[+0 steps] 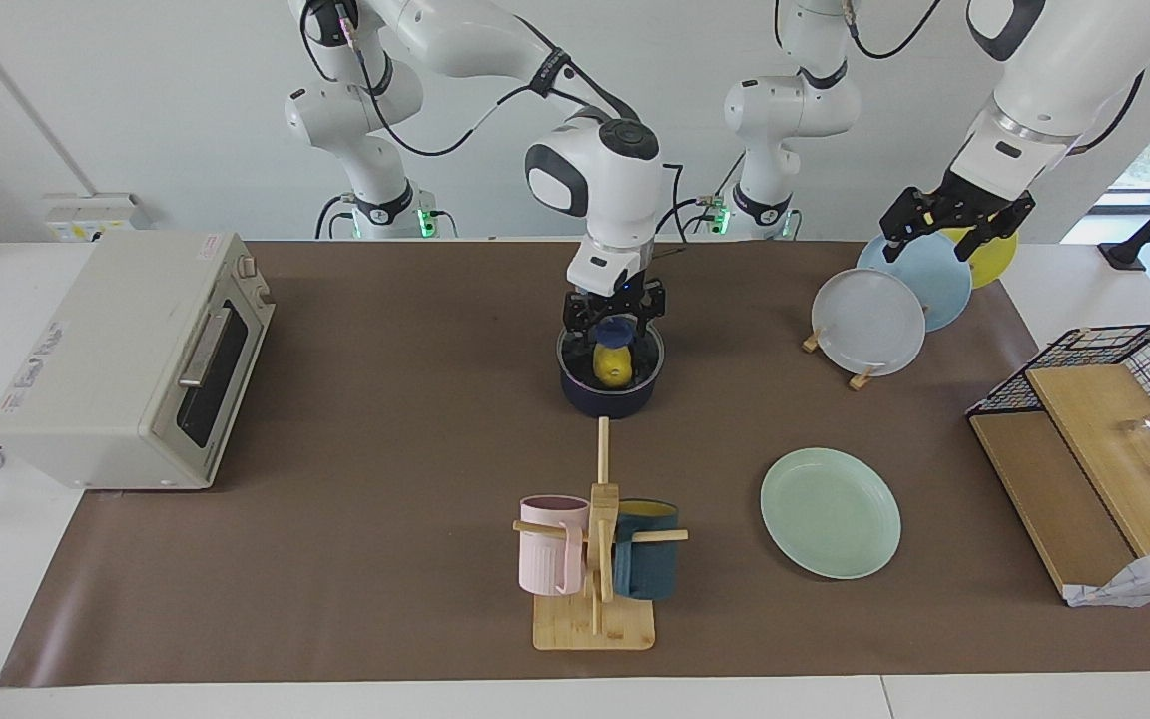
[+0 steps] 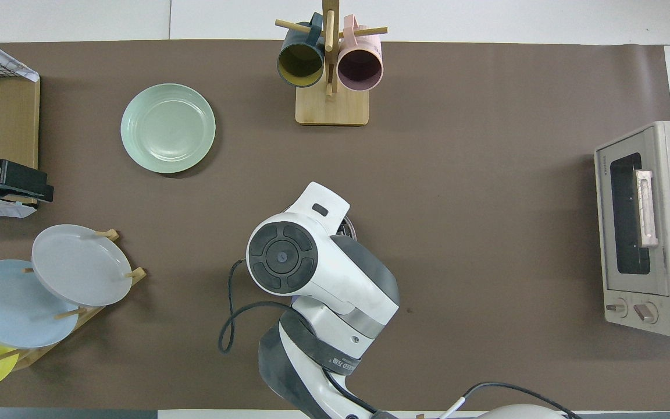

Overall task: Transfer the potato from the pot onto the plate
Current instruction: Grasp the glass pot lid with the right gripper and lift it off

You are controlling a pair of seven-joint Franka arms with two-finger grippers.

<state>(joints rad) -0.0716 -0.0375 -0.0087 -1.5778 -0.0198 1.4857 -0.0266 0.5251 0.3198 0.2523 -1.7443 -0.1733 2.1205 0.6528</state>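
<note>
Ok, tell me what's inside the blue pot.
The pot holds the yellow potato, with the right claw at the lid's blue knob above it. The claw covers the rest of the inside, and from overhead the arm hides the pot.

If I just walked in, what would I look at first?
You'd look first at the right gripper closing on the lid knob of the blue pot in the middle of the table, right above the bright yellow potato inside. Next, the empty mint-green plate lying flat, farther from the robots and toward the left arm's end. The left gripper waits near the plates standing in a rack.
</note>
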